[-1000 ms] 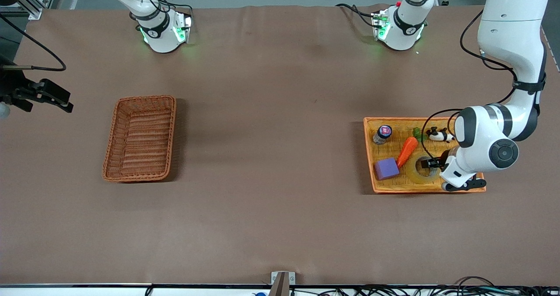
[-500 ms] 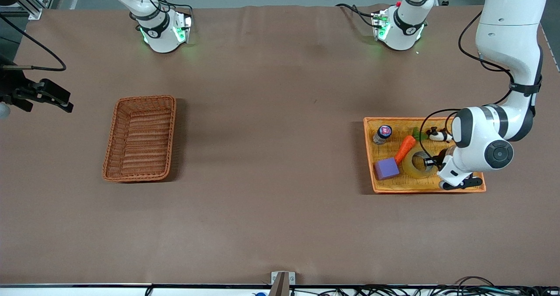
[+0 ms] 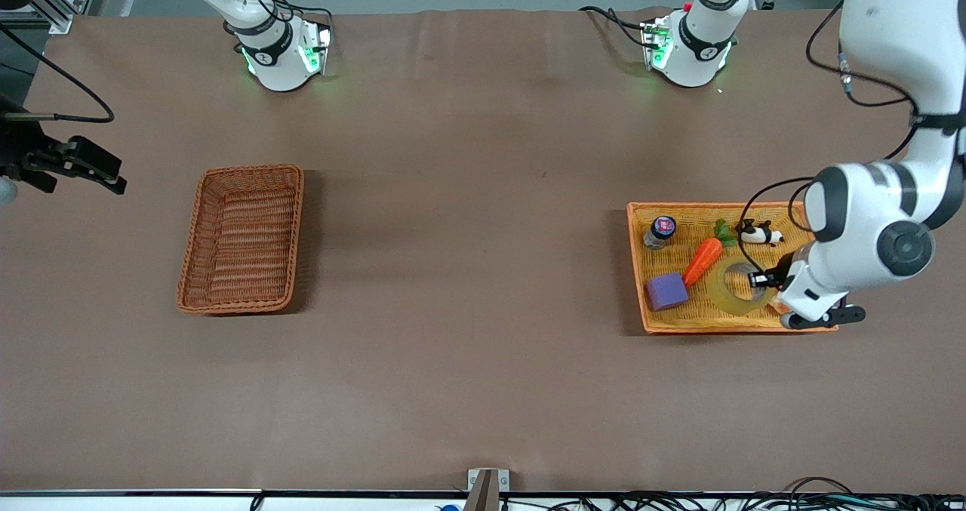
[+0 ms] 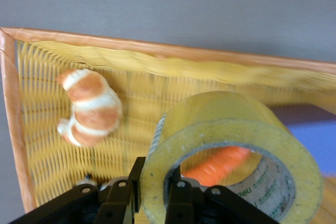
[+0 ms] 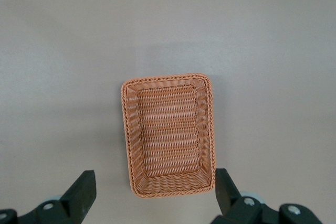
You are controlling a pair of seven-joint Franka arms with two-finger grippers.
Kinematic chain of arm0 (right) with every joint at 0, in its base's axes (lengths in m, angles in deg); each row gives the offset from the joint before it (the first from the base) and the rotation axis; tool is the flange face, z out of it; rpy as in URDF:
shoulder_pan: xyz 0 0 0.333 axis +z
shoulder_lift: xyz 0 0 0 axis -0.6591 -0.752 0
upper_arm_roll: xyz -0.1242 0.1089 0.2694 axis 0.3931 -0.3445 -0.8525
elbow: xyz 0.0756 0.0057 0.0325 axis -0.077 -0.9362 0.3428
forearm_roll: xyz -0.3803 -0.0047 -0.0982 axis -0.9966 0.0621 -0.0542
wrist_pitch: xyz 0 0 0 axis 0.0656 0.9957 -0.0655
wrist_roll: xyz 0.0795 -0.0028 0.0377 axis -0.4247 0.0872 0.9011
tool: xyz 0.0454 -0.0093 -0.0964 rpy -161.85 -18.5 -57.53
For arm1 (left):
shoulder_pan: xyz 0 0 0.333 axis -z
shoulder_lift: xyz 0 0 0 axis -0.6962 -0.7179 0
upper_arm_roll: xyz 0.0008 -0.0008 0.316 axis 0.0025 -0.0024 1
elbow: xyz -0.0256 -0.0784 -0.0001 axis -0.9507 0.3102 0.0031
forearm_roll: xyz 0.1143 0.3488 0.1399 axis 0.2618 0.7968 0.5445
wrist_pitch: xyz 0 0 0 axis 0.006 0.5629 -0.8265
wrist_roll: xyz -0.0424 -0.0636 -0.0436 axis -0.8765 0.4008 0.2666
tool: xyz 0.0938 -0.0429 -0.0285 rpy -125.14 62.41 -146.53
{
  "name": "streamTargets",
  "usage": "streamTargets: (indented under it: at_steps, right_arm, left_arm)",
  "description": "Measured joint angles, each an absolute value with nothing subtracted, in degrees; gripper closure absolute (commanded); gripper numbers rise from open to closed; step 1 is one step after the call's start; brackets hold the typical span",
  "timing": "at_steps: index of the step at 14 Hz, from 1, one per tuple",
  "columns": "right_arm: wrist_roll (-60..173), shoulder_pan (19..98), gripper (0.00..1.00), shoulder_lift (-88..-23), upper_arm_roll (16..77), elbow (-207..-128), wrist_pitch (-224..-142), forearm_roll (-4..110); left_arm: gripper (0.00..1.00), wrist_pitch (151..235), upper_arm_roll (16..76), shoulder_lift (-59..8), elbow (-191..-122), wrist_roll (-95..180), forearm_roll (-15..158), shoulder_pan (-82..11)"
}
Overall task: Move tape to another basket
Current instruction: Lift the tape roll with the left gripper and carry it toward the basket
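Observation:
The tape (image 3: 733, 290), a yellowish roll, is gripped by my left gripper (image 3: 762, 278) over the yellow tray (image 3: 632, 258). In the left wrist view the gripper (image 4: 156, 170) is shut on the roll's wall (image 4: 231, 129), one finger inside the ring and one outside, and the roll is tilted a little above the tray floor. The reddish-brown wicker basket (image 3: 243, 239) stands empty toward the right arm's end of the table. My right gripper (image 3: 83, 167) waits open, high above that end; its wrist view shows the basket (image 5: 168, 135) between its open fingers (image 5: 155, 184).
The tray holds an orange carrot (image 3: 702, 260), a purple block (image 3: 667, 290), a small bottle (image 3: 660, 232) and a black-and-white animal figure (image 3: 758, 233). A croissant (image 4: 89, 107) lies in the tray's corner under the left arm. Bare brown table lies between tray and basket.
The left gripper has risen with the tape, which went from lying flat in the tray to being tilted and lifted off the floor. The right arm has not moved.

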State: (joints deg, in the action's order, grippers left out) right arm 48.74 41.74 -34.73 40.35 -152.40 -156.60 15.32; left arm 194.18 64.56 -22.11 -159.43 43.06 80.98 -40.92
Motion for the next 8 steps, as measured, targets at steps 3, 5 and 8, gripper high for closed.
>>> streamTargets:
  at_steps: [3,5,8]
  right_arm:
    - [48.74,41.74,0.0,-34.72,40.33,-152.4,-156.6,15.32]
    - [48.74,41.74,0.0,-34.72,40.31,-152.4,-156.6,15.32]
    - [48.74,41.74,0.0,-34.72,40.32,-152.39,-156.61,15.32]
  left_arm:
    - [0.96,190.63,55.21,-17.33,-159.5,49.53,81.96,-40.69]
    - [0.96,190.68,47.92,-17.56,-159.41,56.8,82.96,-40.25]
    - [0.96,191.12,38.12,-21.11,-156.78,65.88,83.77,-39.55]
